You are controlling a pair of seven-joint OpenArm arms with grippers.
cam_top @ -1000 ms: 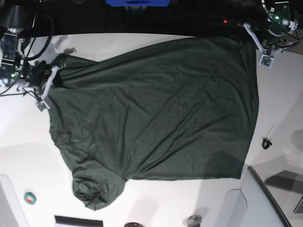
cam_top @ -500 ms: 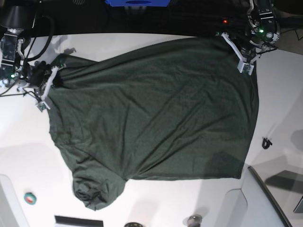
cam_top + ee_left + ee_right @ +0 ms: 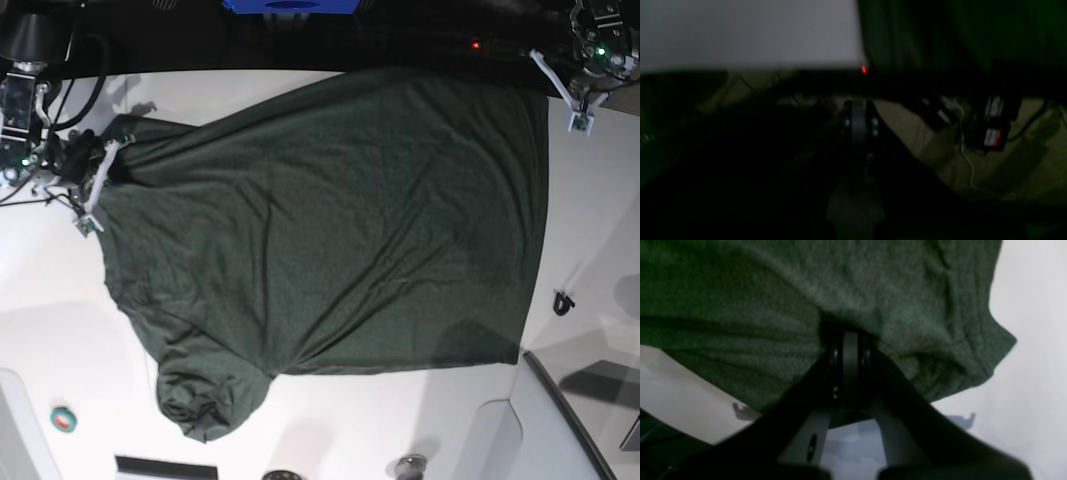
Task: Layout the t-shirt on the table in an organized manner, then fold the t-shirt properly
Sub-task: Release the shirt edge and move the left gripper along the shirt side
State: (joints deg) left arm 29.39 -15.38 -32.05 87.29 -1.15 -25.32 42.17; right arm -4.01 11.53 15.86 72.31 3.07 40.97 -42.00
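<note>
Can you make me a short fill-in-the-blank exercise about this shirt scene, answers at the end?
1. The t-shirt lying on the table is dark ____.
2. In the right wrist view, the right gripper is shut on the ____.
3. In the base view, one corner of the shirt is bunched into a lump near the ____ edge of the picture.
4. The tabletop is ____ in colour.

Missing words: green; t-shirt; bottom; white

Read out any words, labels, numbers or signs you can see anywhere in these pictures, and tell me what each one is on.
None can be read.
The t-shirt is plain, with no print.
A small red-and-white label on a dark device below the table edge is too blurred to read.
</note>
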